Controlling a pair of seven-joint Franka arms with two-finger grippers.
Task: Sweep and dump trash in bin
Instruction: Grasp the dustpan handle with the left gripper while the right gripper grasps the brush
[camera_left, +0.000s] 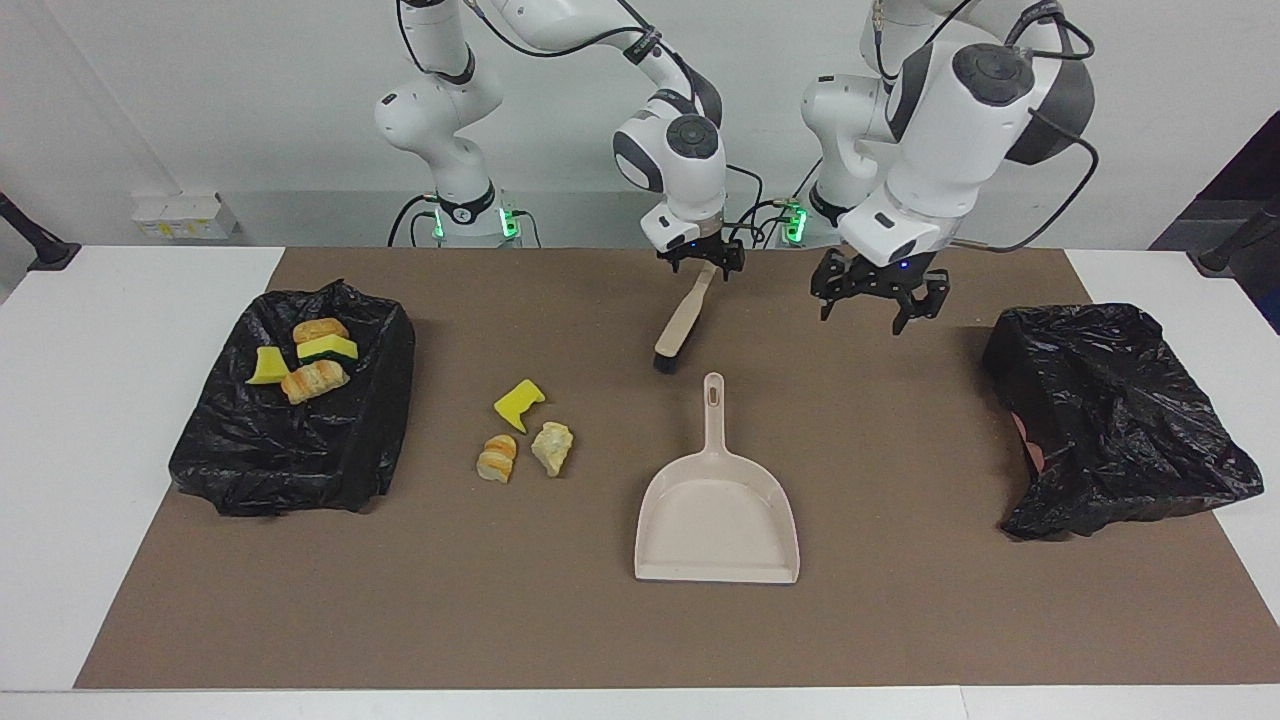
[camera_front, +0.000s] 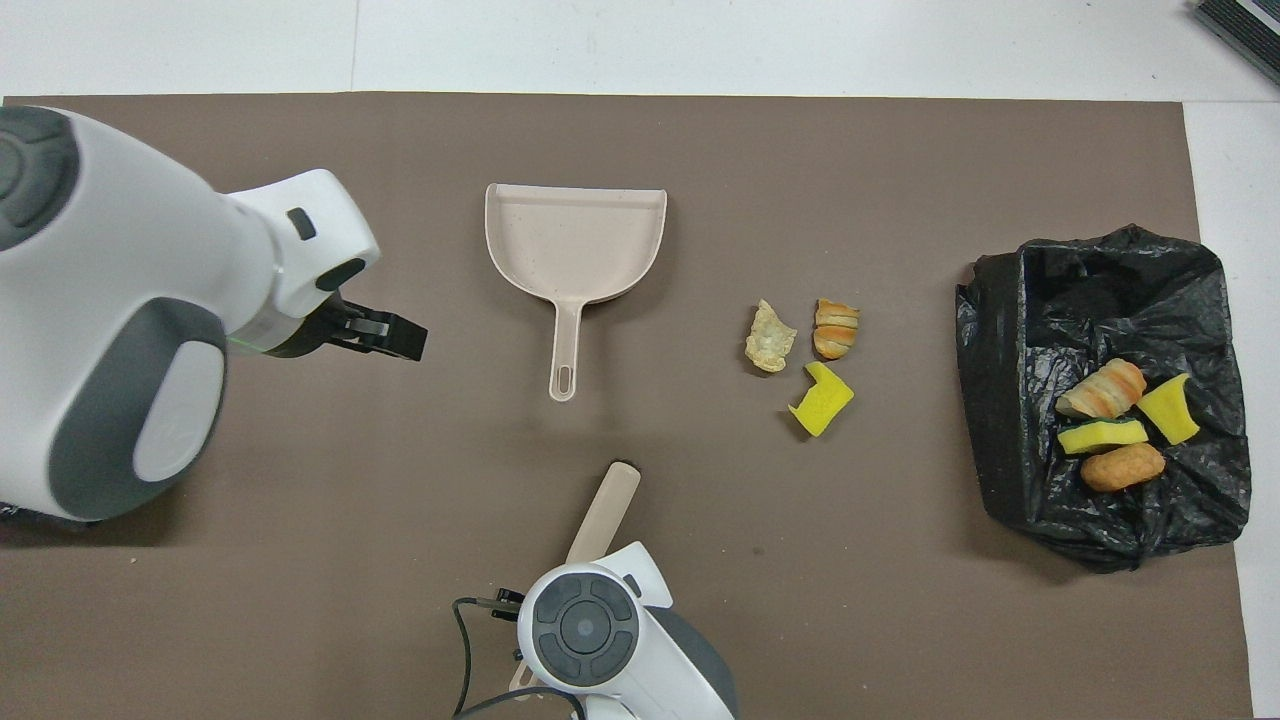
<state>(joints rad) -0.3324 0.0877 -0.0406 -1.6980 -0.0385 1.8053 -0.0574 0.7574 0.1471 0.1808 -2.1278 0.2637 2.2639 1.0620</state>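
- Right gripper (camera_left: 700, 262) sits over the brush (camera_left: 682, 323), at its handle end, fingers spread, pinching nothing that I can make out; the brush lies on the mat, bristles toward the dustpan (camera_left: 717, 505).
- Left gripper (camera_left: 877, 303) hangs in the air, spread and empty, over bare mat between the dustpan handle and the empty bin (camera_left: 1110, 415) at its own end.
- Loose trash (camera_left: 525, 440), three bits, lies beside the dustpan toward the right arm's end; four more bits (camera_left: 305, 360) already sit in the bin (camera_left: 290, 420) there.
- Risk: a grip that high on the handle could let the brush swing; a hard stroke might scatter light sponge past the pan mouth.
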